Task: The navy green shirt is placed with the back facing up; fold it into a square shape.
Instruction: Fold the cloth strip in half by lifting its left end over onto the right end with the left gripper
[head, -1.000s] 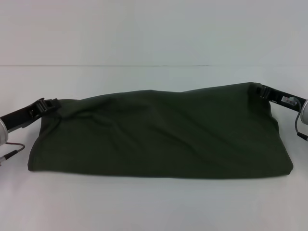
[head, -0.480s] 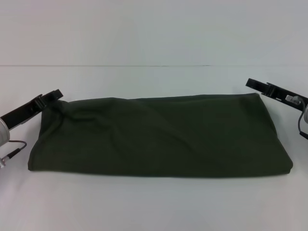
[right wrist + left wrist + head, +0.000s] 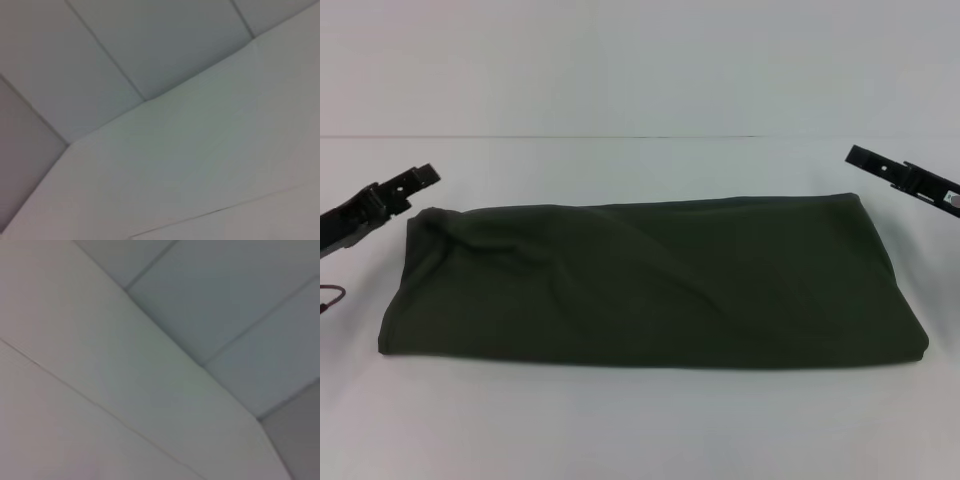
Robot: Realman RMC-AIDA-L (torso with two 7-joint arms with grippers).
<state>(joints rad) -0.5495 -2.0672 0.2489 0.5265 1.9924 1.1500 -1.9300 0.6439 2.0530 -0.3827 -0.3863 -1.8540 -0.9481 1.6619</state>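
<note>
Dark olive fabric of the navy green shirt [image 3: 650, 285], folded into a wide flat rectangle, lying on the white table [image 3: 640, 430] in the middle of the head view. Left gripper [image 3: 420, 177] just off its far left corner, right gripper [image 3: 860, 156] near its far right corner, both apart from the cloth and holding nothing. Opening of the jaws hard to judge; cannot tell. Only pale panels in both wrist views.

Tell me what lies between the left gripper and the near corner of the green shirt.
Nothing: in the head view only bare white table separates the left gripper from the navy green shirt, whose far left corner lies just below and beside its tip.
</note>
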